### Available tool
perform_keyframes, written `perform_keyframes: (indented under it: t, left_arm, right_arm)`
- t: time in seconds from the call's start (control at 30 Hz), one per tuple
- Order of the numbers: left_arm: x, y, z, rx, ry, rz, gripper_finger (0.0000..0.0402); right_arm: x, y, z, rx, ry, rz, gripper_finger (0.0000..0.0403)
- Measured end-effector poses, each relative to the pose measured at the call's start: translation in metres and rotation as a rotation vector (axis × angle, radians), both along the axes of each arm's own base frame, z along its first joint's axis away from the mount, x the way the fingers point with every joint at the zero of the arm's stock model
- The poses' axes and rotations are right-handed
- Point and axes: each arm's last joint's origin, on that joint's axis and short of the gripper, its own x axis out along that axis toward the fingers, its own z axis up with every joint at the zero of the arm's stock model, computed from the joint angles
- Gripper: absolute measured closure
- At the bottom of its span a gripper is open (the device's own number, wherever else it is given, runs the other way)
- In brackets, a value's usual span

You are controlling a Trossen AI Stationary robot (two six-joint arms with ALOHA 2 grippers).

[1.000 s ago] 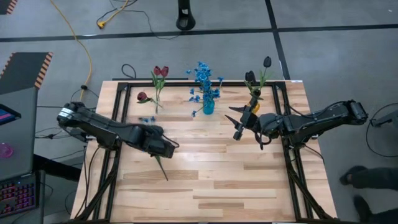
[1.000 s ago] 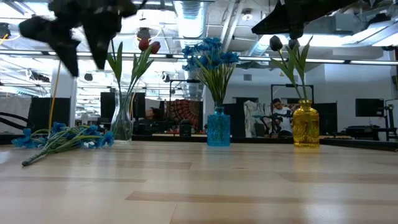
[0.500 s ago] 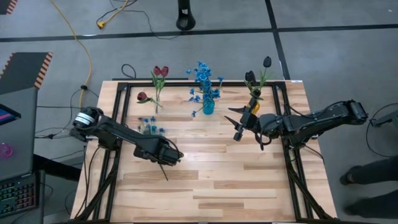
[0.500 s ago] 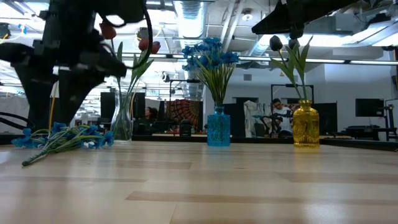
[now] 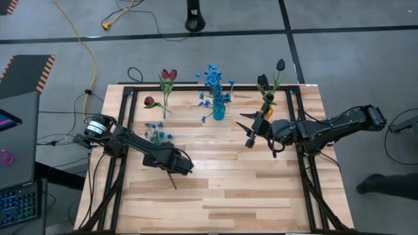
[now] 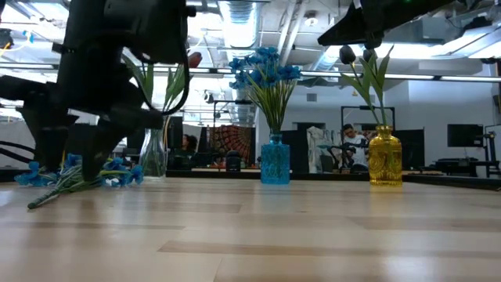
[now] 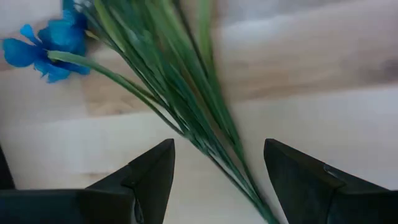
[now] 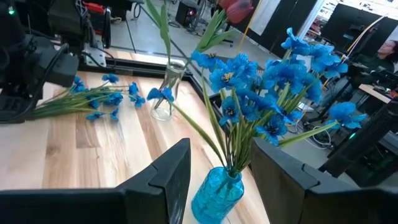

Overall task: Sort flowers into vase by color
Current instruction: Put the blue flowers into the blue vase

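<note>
A loose bunch of blue flowers (image 5: 157,134) lies flat on the table, left of centre, with its green stems (image 7: 186,106) running toward the near edge; it also shows in the low view (image 6: 78,175). My left gripper (image 5: 181,167) is open and low over these stems, one finger on either side (image 7: 217,177), touching nothing. A blue vase (image 5: 219,112) holds blue flowers. A clear vase (image 6: 154,153) holds red tulips (image 5: 168,76). A yellow vase (image 6: 384,157) holds near-black tulips (image 5: 279,65). My right gripper (image 5: 252,130) is open, raised, right of the blue vase (image 8: 217,193).
The three vases stand in a row along the table's far edge. A dark frame runs along the table's left, right and far sides (image 5: 130,91). Bare wood (image 5: 248,196) stretches across the table's near half. A person (image 6: 347,135) sits in the room far behind.
My left gripper has gone down and toward the table's near right, from high above the table to just over the stems of the lying blue bunch. It stays open. The bunch has not moved.
</note>
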Motion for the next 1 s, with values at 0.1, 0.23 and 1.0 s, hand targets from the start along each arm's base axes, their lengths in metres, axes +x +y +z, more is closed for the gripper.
perform_keyframes:
  t: [0.1, 0.23, 1.0]
  left_arm:
    - [-0.005, 0.002, -0.006, 0.015, 0.014, 0.035, 0.0166]
    - [-0.009, 0.003, -0.014, 0.018, 0.003, 0.081, 0.0166]
    - [-0.006, 0.003, -0.021, 0.052, -0.081, 0.063, 0.0310]
  right_arm:
    - [0.000, 0.000, -0.001, -0.002, 0.014, 0.000, 0.0211]
    - [-0.001, 0.000, -0.002, -0.004, 0.026, 0.000, 0.0211]
    - [-0.001, 0.000, -0.003, -0.004, 0.029, 0.000, 0.0211]
